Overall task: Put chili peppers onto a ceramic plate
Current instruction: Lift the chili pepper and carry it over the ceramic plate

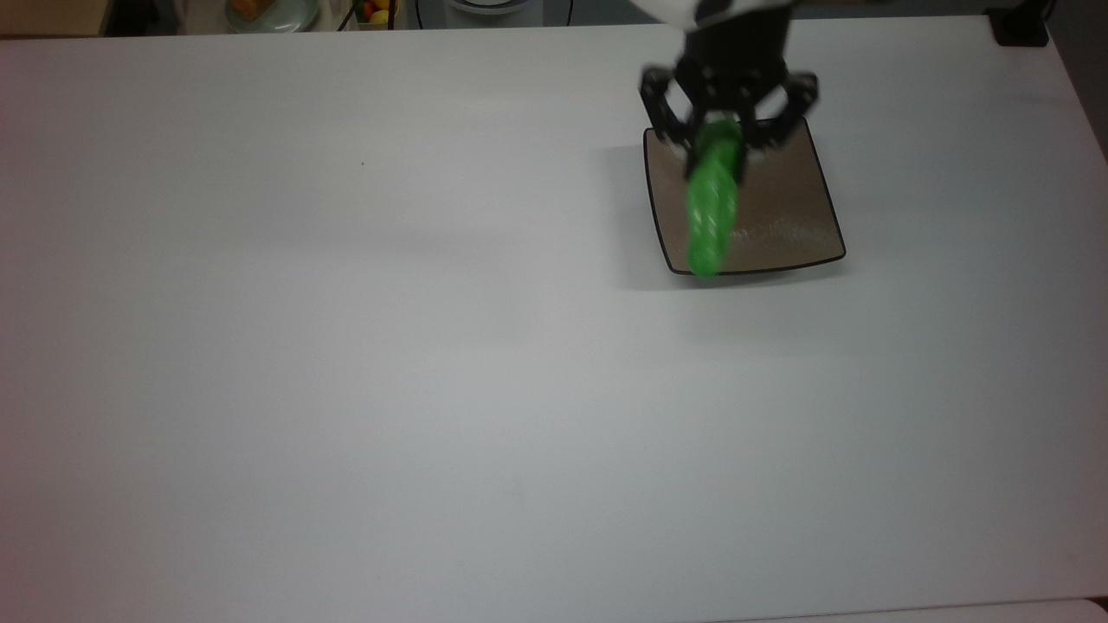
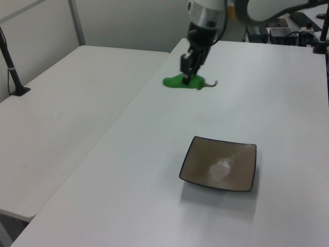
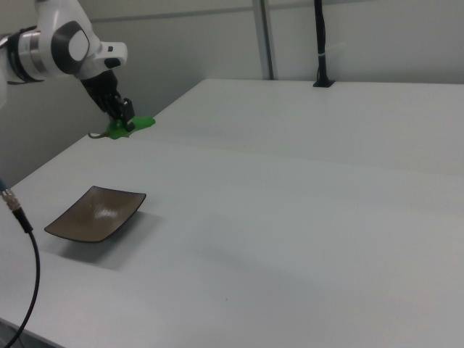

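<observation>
Green and glossy, the pepper (image 1: 712,208) hangs clamped near its stem end in the end effector (image 1: 725,130), carried level and high in the air. Held that way, its long body can clear the plate's (image 2: 241,177) rim. The top view shows it over the plate, which sits near the counter's (image 1: 346,346) far right corner there. It seems a lowering and release remain.
</observation>
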Robot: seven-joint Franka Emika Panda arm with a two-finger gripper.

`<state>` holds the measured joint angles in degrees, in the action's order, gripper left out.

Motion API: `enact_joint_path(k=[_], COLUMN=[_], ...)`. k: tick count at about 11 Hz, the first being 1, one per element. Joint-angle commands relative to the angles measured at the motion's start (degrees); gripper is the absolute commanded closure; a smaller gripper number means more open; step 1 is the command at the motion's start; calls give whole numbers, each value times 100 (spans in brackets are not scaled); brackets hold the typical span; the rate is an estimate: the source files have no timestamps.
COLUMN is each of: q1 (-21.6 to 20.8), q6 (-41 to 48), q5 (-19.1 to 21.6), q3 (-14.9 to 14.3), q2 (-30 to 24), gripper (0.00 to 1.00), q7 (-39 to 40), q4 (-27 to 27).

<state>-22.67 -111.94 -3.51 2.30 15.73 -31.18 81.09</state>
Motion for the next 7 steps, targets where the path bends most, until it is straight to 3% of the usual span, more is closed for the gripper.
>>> enact_joint_path(k=[1,4,7], q1=[104,78,34], q6=[541,542,341], q5=[253,403,676], q3=[-10,33,147], q2=[-1017,-1229,-1151], gripper=[100,100,100], q7=[156,77,-97], q4=[1169,1934,2314])
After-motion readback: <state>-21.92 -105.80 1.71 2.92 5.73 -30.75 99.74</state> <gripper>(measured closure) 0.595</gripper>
